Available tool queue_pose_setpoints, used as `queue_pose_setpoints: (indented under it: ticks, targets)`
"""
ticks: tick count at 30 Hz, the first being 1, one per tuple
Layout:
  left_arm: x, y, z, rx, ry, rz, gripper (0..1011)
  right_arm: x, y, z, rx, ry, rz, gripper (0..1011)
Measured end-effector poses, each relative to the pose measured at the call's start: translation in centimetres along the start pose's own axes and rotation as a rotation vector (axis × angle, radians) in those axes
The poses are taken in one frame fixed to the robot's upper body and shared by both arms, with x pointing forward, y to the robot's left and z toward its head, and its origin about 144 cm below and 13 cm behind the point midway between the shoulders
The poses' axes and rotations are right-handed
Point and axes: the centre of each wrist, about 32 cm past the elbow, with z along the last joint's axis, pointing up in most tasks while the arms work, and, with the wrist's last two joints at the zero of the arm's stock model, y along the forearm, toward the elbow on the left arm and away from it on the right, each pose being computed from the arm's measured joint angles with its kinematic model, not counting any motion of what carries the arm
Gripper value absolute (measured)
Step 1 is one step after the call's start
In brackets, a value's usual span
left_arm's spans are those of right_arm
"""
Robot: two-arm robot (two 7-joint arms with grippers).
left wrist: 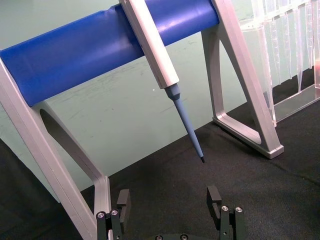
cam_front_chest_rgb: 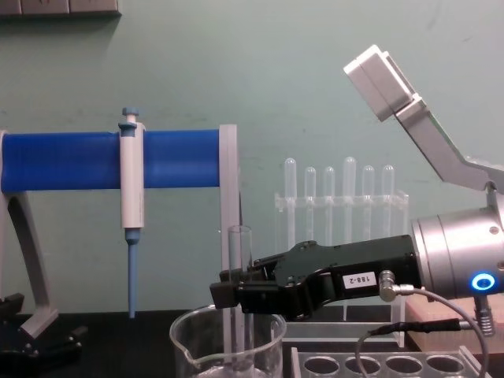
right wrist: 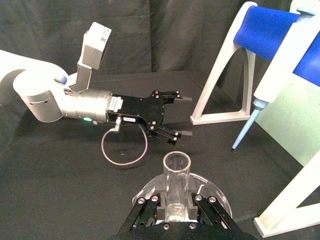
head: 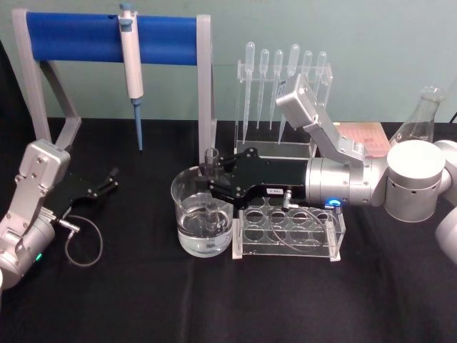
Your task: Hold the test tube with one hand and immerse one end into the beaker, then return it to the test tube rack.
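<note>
Inside beaker [head: 187, 230]: test tube [head: 213, 214] — rack [head: 288, 238] just right of beaker, pipettes [head: 278, 75] behind rack.

Chest view: bottom edge cuts off the beaker [cam_front_chest_rgb: 197, 346] and the rack [cam_front_chest_rgb: 386, 364], so we lose the lower end of the tube [cam_front_chest_rgb: 239, 260] there. Right wrist view: right tool [right wrist: 176, 201] hides the tube's lower half and most of the beaker from us.

The test tube [cam_front_chest_rgb: 239, 248] and beaker [head: 187, 214] mid-frame are clear glossy glass. The rack [head: 285, 251] to their right looks like shiny see-through acrylic. The right gripper [head: 211, 177] is matt black, and its wrist [head: 343, 182] is satin silver metal. The table cover [head: 143, 300] is matt black cloth. The upper-left bar [head: 78, 36] has a smooth blue wrap that's a bit wrinkled.
</note>
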Motion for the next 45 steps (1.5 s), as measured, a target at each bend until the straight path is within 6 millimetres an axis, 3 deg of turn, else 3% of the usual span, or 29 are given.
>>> queue_pose_setpoints:
  ticks: [33, 45]
  targets:
    - [0.0, 0.0, 0.0, 0.000, 0.000, 0.000, 1000, 0.0, 0.0, 0.0, 0.001, 0.000, 0.000, 225]
    - [0.0, 0.0, 0.0, 0.000, 0.000, 0.000, 1000, -0.3, -0.8, 2.1, 0.047, -0.037, -0.007, 226]
